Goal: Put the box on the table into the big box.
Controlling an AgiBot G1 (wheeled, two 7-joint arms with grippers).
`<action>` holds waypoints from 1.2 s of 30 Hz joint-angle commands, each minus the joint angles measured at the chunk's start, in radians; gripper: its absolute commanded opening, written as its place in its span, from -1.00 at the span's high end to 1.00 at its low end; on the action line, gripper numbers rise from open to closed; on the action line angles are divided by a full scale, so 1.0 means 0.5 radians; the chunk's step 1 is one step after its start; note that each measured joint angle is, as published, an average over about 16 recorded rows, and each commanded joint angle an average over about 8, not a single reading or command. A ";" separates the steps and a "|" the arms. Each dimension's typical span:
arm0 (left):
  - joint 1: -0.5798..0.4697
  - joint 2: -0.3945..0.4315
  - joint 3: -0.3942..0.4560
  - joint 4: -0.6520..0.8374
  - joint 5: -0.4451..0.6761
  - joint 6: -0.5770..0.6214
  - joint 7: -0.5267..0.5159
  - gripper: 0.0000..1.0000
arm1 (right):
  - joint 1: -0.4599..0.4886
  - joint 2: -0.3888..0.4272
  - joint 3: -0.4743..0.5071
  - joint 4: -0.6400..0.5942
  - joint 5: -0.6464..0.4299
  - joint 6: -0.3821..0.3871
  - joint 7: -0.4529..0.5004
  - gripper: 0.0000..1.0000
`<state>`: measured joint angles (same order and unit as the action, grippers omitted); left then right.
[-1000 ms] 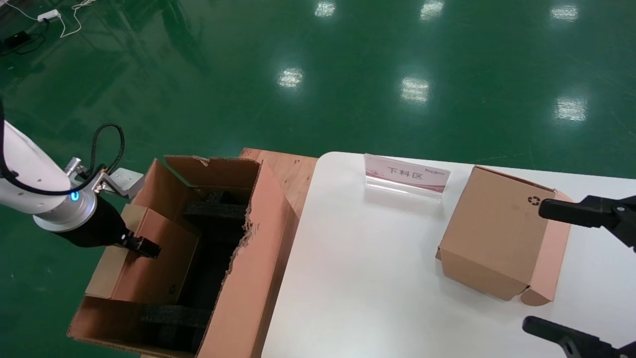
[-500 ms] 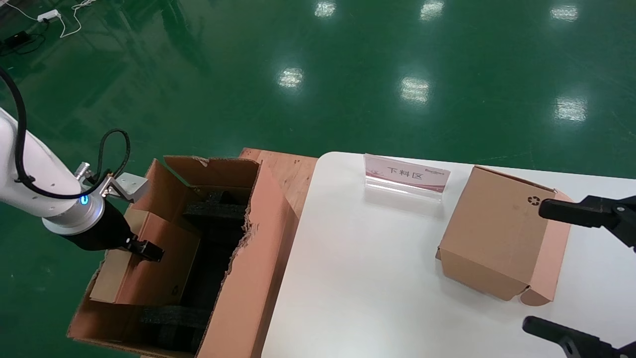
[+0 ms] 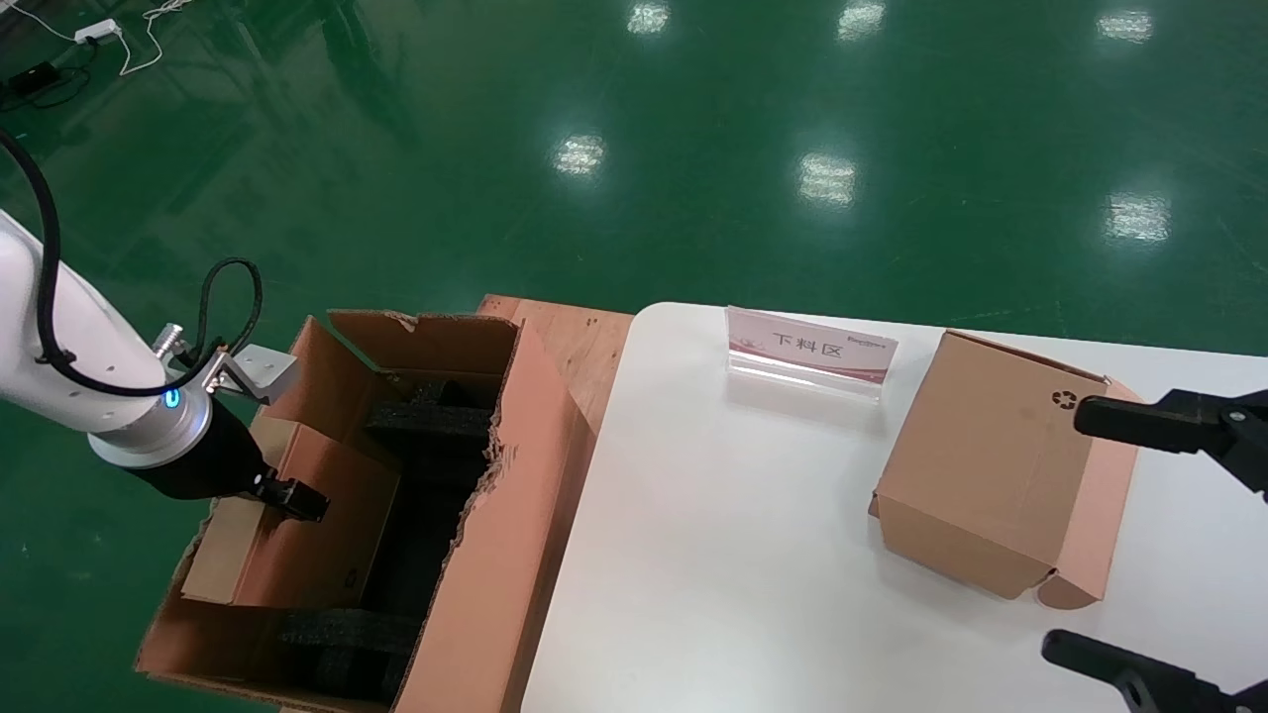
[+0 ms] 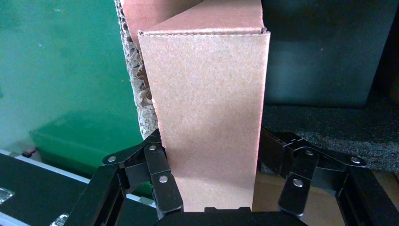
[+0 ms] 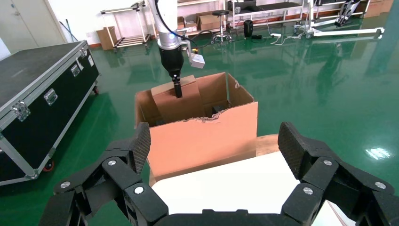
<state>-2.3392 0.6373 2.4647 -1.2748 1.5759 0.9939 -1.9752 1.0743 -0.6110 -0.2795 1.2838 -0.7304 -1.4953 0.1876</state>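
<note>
The box (image 3: 297, 540), slim plain brown cardboard, stands on edge inside the big box (image 3: 495, 555), against its left wall. My left gripper (image 3: 292, 498) is shut on the box's upper edge; in the left wrist view the box (image 4: 207, 117) fills the gap between both fingers of the gripper (image 4: 211, 136). From the right wrist view the box (image 5: 176, 103) pokes above the carton's ragged rim (image 5: 207, 132). My right gripper (image 3: 1065, 530) hangs open over the table's (image 3: 713, 555) right side, holding nothing.
A cube-like cardboard box (image 3: 991, 465) with a recycling symbol sits on the table by the right gripper. A clear sign stand (image 3: 810, 352) is at the table's far edge. Black foam inserts (image 3: 431, 426) line the carton. A black flight case (image 5: 37, 94) stands on the floor beyond.
The left gripper has lowered the box a little deeper into the big box. The right arm has not moved.
</note>
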 commanded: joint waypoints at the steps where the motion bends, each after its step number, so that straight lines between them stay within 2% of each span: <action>1: 0.001 0.001 0.000 0.001 0.000 0.000 0.000 -1.00 | 0.000 0.000 0.000 0.000 0.000 0.000 0.000 -1.00; 36: -0.001 0.007 -0.018 -0.003 -0.010 -0.001 0.020 -1.00 | 0.000 0.000 0.000 0.000 0.000 0.000 0.000 -1.00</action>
<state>-2.3416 0.6391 2.4529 -1.2800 1.5699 0.9912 -1.9579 1.0741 -0.6109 -0.2794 1.2836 -0.7304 -1.4951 0.1876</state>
